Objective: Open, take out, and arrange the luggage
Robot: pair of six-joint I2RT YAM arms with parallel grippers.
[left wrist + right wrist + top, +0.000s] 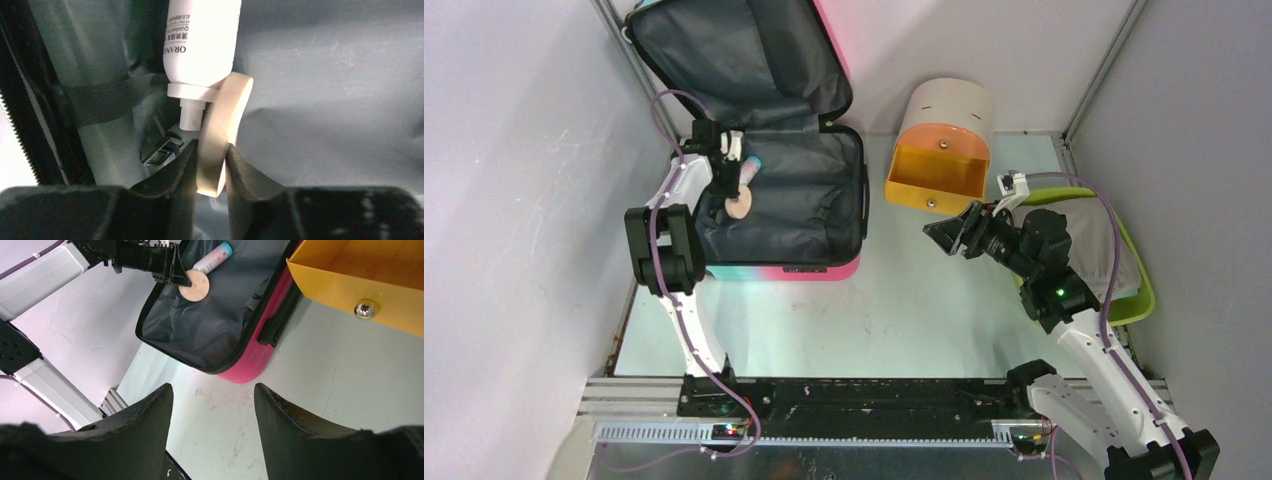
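- Left claw (210,155) is down inside the luggage (814,190), at the left side of the lower shell, clenched on a round beige disc (220,135).
- The disc stands on edge between the two black fingers, pinched across its flat faces. It is smooth, matte and thick-rimmed.
- Right beside it lies a white tube (200,45) with printed lettering. Its neck presses against the disc's rim, and in the top view its teal cap end points toward the far wall.
- The luggage sits on the bench (904,310), left of centre and wide open. The lower shell lies flat with its mouth facing up, and the lid leans back into the far-left corner.
- The hinge runs along the far edge, so the long axis appears to run left to right. A black handle on the pink side faces right.
- The hard shell's near edge fades from teal to pink. The lining is dark grey fabric, creased and soft, framed by black zipper trim.
- Right claw (212,390) hangs over bare bench, well apart from the luggage, with its jaws spread wide and nothing between them.
- A beige cylinder (944,115) stands just right of the luggage, its orange-yellow drawer (360,285) pulled out, with a shiny round knob.
- A lime-green tray (1139,290) lies under the right arm.
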